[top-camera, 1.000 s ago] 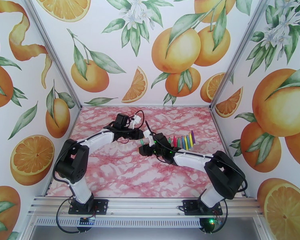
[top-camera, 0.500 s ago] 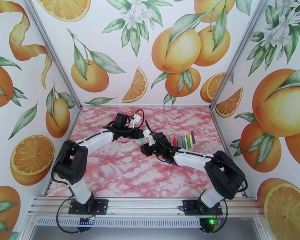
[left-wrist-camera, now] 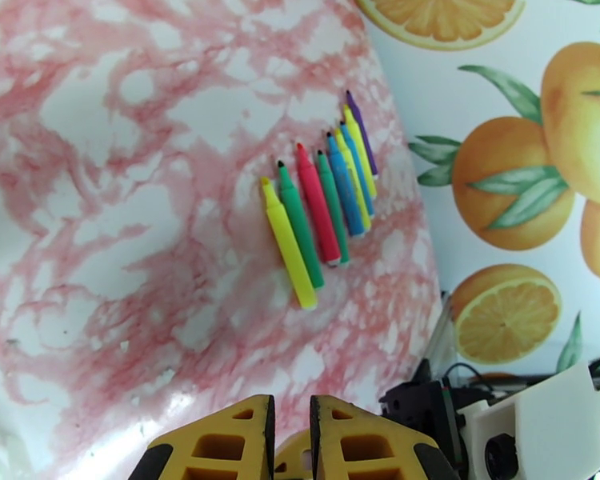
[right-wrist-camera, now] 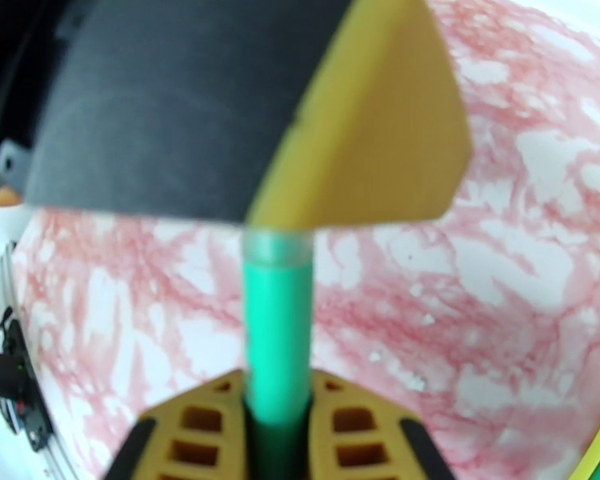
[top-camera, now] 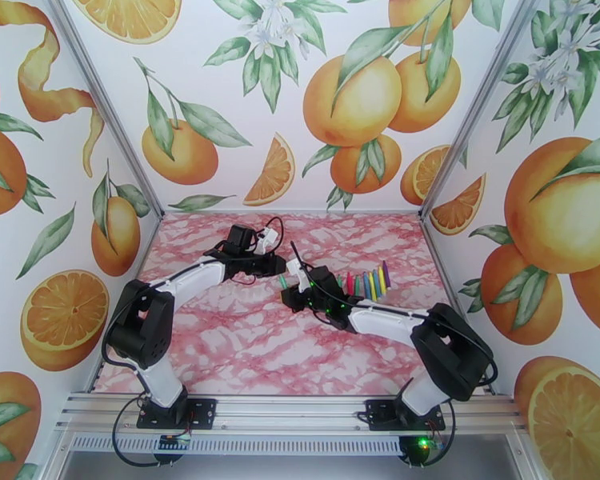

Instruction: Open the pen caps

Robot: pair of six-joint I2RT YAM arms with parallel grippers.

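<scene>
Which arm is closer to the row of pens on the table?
Right. The right arm's wrist sits just left of the row of pens; the left arm reaches in from farther left, beyond it.

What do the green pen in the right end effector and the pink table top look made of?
The slim green marker pen: probably plastic, smooth, evenly coloured, with a paler translucent-looking end. The pink-and-white marbled table top: seemingly a printed marble-pattern sheet, flat with a faint sheen; vinyl or laminate, cannot tell.

Pink marbled tabletop sat boxed in by orange-print walls on three sides; aluminium rail ran along its near edge.
</scene>
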